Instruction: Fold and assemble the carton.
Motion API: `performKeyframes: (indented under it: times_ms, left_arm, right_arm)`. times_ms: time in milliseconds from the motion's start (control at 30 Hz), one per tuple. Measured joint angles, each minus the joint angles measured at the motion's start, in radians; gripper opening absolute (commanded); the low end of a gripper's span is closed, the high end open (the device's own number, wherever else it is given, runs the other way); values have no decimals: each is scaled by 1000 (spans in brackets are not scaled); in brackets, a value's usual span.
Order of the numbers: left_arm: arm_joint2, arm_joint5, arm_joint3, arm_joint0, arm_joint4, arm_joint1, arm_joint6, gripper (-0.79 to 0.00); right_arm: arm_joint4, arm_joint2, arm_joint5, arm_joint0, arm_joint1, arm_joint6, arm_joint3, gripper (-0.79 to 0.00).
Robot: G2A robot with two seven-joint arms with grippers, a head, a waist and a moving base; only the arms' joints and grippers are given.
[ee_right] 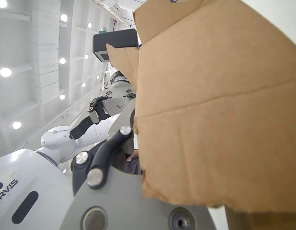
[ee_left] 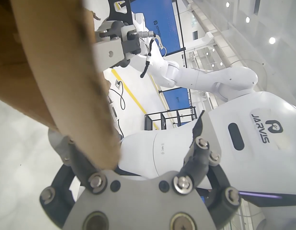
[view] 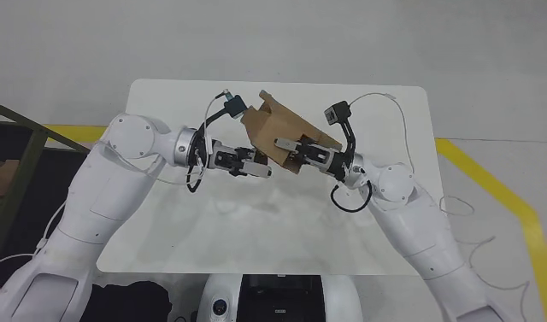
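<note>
A brown carton (view: 278,127) is held tilted above the middle of the white table (view: 171,228), its flaps loose. My right gripper (view: 297,151) comes in from the right and is shut on the carton's near edge; the left wrist view shows it (ee_left: 114,48) pinching the cardboard (ee_left: 54,56). In the right wrist view the carton panel (ee_right: 210,96) covers one finger, while the other finger (ee_right: 107,149) shows beside it. My left gripper (view: 259,166) sits at the carton's lower left edge, open; its own view shows the gripper (ee_left: 133,132) spread wide, a flap resting against one finger.
A thin white cable (view: 402,125) loops over the table's right part near the right arm. The front half of the table lies bare. Yellow floor tape (view: 479,172) runs past the table's right edge, and a dark frame (view: 26,143) stands off its left side.
</note>
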Motion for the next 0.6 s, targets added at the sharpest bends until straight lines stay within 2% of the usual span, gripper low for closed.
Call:
performKeyframes:
  times_ms: [233, 400, 600]
  left_arm:
    - [-27, -7, 2, 15, -15, 6, -13, 0]
    - [-89, -20, 33, 49, -48, 18, -21, 0]
    - [-174, -37, 68, 91, -58, 33, -5, 0]
  right_arm:
    - [1, 30, -11, -2, 3, -4, 12, -785]
    - [2, 66, -16, -15, 12, 30, 19, -785]
    - [45, 103, -24, -23, 24, 126, 35, -785]
